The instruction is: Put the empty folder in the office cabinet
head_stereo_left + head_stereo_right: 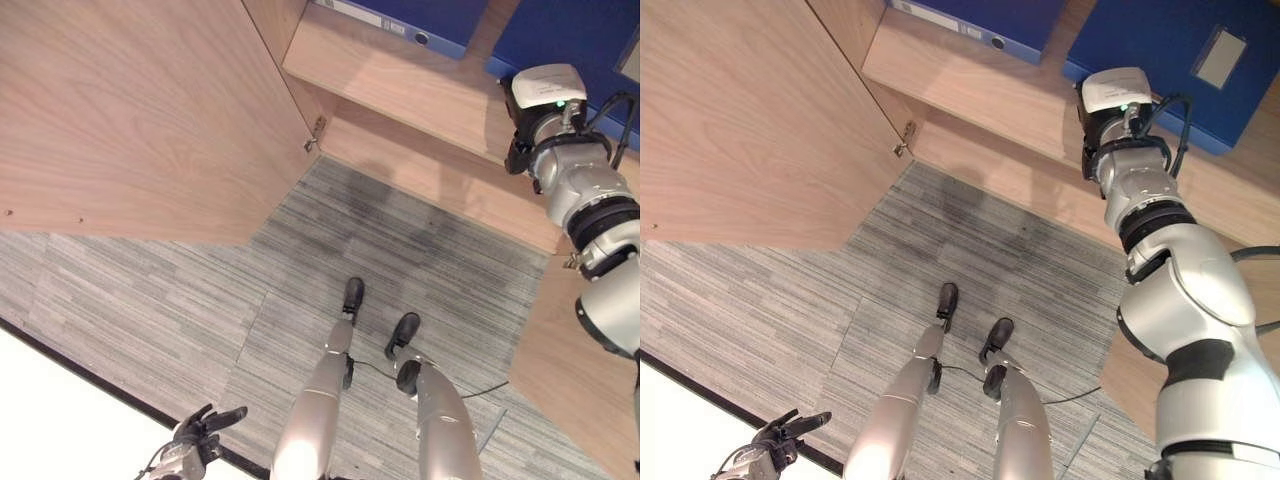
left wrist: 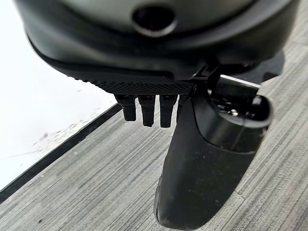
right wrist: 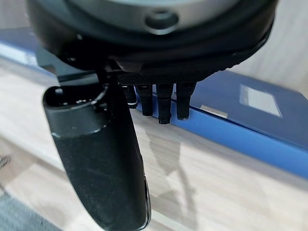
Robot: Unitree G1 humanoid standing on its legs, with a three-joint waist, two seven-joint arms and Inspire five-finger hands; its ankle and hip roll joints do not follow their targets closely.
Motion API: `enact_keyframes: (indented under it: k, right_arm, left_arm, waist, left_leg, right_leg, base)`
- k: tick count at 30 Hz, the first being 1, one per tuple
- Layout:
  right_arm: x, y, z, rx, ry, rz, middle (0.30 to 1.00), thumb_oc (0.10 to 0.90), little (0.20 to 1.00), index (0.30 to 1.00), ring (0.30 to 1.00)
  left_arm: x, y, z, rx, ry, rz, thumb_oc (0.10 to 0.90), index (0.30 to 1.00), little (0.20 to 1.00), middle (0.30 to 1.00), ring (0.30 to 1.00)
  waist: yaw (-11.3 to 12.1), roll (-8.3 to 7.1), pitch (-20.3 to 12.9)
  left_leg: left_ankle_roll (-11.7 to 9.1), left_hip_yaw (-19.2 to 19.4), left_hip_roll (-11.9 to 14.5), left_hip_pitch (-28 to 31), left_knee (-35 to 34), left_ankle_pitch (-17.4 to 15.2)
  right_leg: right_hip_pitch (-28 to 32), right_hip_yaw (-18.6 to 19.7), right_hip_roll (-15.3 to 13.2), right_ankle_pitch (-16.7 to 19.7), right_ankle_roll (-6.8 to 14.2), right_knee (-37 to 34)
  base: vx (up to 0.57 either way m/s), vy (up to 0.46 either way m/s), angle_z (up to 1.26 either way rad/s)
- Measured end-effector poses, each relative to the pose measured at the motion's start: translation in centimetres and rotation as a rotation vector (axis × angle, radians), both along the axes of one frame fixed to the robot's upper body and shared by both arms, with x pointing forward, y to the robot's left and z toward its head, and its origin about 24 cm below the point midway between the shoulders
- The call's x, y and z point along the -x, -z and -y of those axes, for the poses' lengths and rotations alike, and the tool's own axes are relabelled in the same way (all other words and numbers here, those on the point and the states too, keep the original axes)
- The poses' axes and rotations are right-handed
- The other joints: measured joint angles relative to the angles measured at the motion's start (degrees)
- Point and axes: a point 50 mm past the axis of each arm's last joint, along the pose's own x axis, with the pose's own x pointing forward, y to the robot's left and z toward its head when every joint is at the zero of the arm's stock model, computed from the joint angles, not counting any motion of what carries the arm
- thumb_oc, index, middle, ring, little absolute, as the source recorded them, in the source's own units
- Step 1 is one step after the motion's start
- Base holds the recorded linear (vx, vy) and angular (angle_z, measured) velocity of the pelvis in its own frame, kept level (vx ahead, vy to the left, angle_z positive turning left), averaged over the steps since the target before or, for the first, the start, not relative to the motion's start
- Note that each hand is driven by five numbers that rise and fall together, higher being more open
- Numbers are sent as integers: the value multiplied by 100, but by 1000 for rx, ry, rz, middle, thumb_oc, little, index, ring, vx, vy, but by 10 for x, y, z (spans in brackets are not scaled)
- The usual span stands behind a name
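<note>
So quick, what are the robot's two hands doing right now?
Left hand: open, empty, low over the carpet.
Right hand: open, empty, by the blue folder on the shelf.

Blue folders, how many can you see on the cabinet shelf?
2: one folder lies further left on the shelf, the other folder just beyond the right hand. More may be out of view.

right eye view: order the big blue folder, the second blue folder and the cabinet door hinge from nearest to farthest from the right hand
1. big blue folder, lying on the shelf right beside the right hand
2. second blue folder, further left on the same shelf
3. cabinet door hinge, at the open door's edge, leftmost
</note>
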Motion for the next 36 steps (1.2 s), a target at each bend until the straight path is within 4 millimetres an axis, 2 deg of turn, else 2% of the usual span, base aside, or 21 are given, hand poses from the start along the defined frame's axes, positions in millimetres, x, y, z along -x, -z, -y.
enact_keyframes:
  k: [4, 6, 7, 9, 12, 14, 15, 17, 18, 19, 20, 22, 23, 24, 25, 27, 29, 31, 34, 36]
  right_arm:
    - [3, 39, 10, -82, 25, -77, 900, 800, 900, 900, 900]
    - [5, 67, 10, -161, 29, -122, 900, 800, 900, 900, 900]
    - [4, 81, 1, -254, 16, -146, 900, 800, 900, 900, 900]
    - [6, 108, -7, -329, 6, -216, 900, 800, 900, 900, 900]
    - [12, 139, -17, -340, -24, -374, 900, 800, 900, 900, 900]
    - [14, 148, -29, -340, -82, -448, 900, 800, 900, 900, 900]
    - [16, 155, -34, -337, -114, -493, 900, 800, 900, 900, 900]
    - [25, 170, -46, -331, -190, -584, 900, 800, 900, 900, 900]
    - [34, 177, -58, -338, -273, -640, 900, 800, 900, 900, 900]
    - [39, 182, -67, -348, -331, -676, 900, 800, 900, 900, 900]
    - [45, 186, -76, -362, -386, -707, 900, 800, 900, 900, 900]
    - [58, 197, -92, -397, -478, -769, 900, 800, 900, 900, 900]
    - [65, 205, -96, -421, -507, -804, 900, 800, 900, 900, 900]
    - [70, 208, -96, -466, -517, -821, 900, 800, 900, 900, 900]
    - [72, 215, -99, -536, -516, -831, 900, 800, 900, 900, 900]
    - [80, 236, -95, -734, -453, -840, 900, 800, 900, 900, 900]
    - [98, 257, -82, -940, -380, -811, 900, 800, 900, 900, 900]
    - [109, 269, -73, -1088, -317, -762, 900, 800, 900, 900, 900]
    - [150, 308, -53, -1369, -102, -633, 900, 800, 900, 900, 900]
    - [189, 341, -34, -1395, 95, -644, 900, 800, 900, 900, 900]
  left_arm:
    - [-8, -4, -2, 0, -20, 30, 800, 900, 900, 900, 900]
    - [-7, -5, -6, -5, -32, 29, 800, 900, 900, 900, 900]
    - [-6, -6, -9, -10, -37, 23, 800, 900, 900, 900, 900]
    - [-5, -5, -10, -8, -45, 17, 800, 900, 900, 900, 900]
    - [-1, -3, -9, 6, -58, -11, 800, 900, 900, 900, 900]
    - [1, -2, -10, 13, -71, -24, 800, 900, 900, 900, 900]
    - [4, -1, -10, 17, -78, -35, 800, 900, 900, 900, 900]
    - [0, -3, -10, 17, -61, -37, 800, 900, 900, 900, 900]
    - [2, -2, -12, 26, -75, -31, 800, 900, 900, 900, 900]
    - [-2, -5, -13, 16, -64, -16, 800, 900, 900, 900, 900]
    - [1, -5, -14, 10, -59, -32, 800, 900, 900, 900, 900]
    - [2, -6, -19, -10, -48, -35, 800, 900, 900, 900, 900]
    - [-2, -9, -21, -25, -36, -22, 800, 900, 900, 900, 900]
    - [-7, -11, -21, -35, -19, -19, 800, 900, 900, 900, 900]
    - [-4, -10, -22, -43, -8, -35, 800, 900, 900, 900, 900]
    - [-2, -5, -14, -41, 26, -75, 800, 900, 900, 900, 900]
    - [9, 5, 0, -13, 52, -117, 800, 900, 900, 900, 900]
    - [10, 9, 8, 8, 61, -136, 800, 900, 900, 900, 900]
    - [22, 18, 22, 19, 79, -198, 800, 900, 900, 900, 900]
    - [27, 23, 33, 28, 115, -222, 800, 900, 900, 900, 900]
  waist:
    - [-1, -215, 73]
    - [-2, -358, 120]
    - [14, -466, 117]
    - [27, -563, 123]
    - [0, -658, 90]
    - [-21, -760, 36]
    - [0, -802, 13]
    - [-138, -838, -8]
    - [-104, -889, -36]
    - [-242, -936, -66]
    - [-292, -932, -71]
    - [-392, -1028, -197]
    - [-531, -1073, -358]
    - [-571, -1092, -412]
    - [-571, -1115, -460]
    - [-686, -1084, -644]
    - [-756, -985, -933]
    - [-797, -948, -972]
    - [-985, -942, -1032]
    - [-1239, -961, -1197]
  left_leg:
    - [117, 36, -34, 276, -6, 60]
    - [125, 71, -46, 468, 56, 22]
    - [114, 94, -41, 479, 311, -112]
    - [115, 115, -2, 644, 469, -210]
    - [61, 143, 48, 958, 543, -402]
    - [107, 223, 43, 984, 687, -554]
    - [119, 279, 42, 990, 762, -642]
    - [149, 418, 19, 1087, 847, -712]
    - [232, 628, 30, 1249, 819, -769]
    - [287, 778, 9, 1397, 789, -810]
    - [317, 878, 11, 1508, 815, -888]
    - [396, 1074, -39, 1823, 691, -950]
    - [407, 1113, -81, 1919, 634, -973]
    - [446, 1180, -100, 1989, 663, -1061]
    - [483, 1279, -117, 2194, 613, -1084]
    - [586, 1394, -191, 2534, 554, -1199]
    - [692, 1625, -279, 2844, 364, -1265]
    - [761, 1840, -312, 3085, 243, -1313]
    - [893, 2128, -382, 3560, 28, -1373]
    - [1026, 2258, -427, 3788, -123, -1473]
  right_leg:
    - [248, 18, -41, -68, 36, 59]
    - [401, 72, -66, -131, 23, 112]
    - [471, 171, -51, -146, 14, 136]
    - [702, 254, 11, -95, -38, 64]
    - [1069, 373, 104, -62, -11, -137]
    - [1113, 553, 133, 40, -13, -253]
    - [1134, 635, 149, 103, 26, -315]
    - [1275, 883, 194, 267, 140, -526]
    - [1379, 1093, 215, 377, 218, -631]
    - [1499, 1215, 193, 444, 323, -750]
    - [1671, 1261, 187, 508, 337, -873]
    - [1926, 1414, 149, 596, 483, -1035]
    - [2032, 1474, 118, 662, 548, -1236]
    - [2145, 1547, 102, 705, 560, -1310]
    - [2300, 1544, 47, 734, 658, -1360]
    - [2632, 1549, -35, 772, 753, -1542]
    - [2770, 1574, -186, 786, 902, -1547]
    - [2827, 1569, -250, 813, 1049, -1586]
    - [2859, 1587, -315, 928, 1243, -1604]
    - [2838, 1600, -356, 1047, 1345, -1622]
  base:
    - [-57, 22, 1]
    - [-105, 63, -9]
    - [-121, 88, -27]
    - [-91, 127, -24]
    - [-51, 213, -26]
    - [-44, 250, -54]
    - [-23, 333, -65]
    - [-6, 289, -68]
    - [6, 158, -73]
    - [14, 239, -71]
    - [-10, 82, -51]
    - [-1, 189, -48]
    - [22, 271, -33]
    - [57, 328, -28]
    - [49, 258, -37]
    - [21, 173, -34]
    - [18, 190, -42]
    - [23, 168, -58]
    - [6, 135, -52]
    - [10, 123, -38]
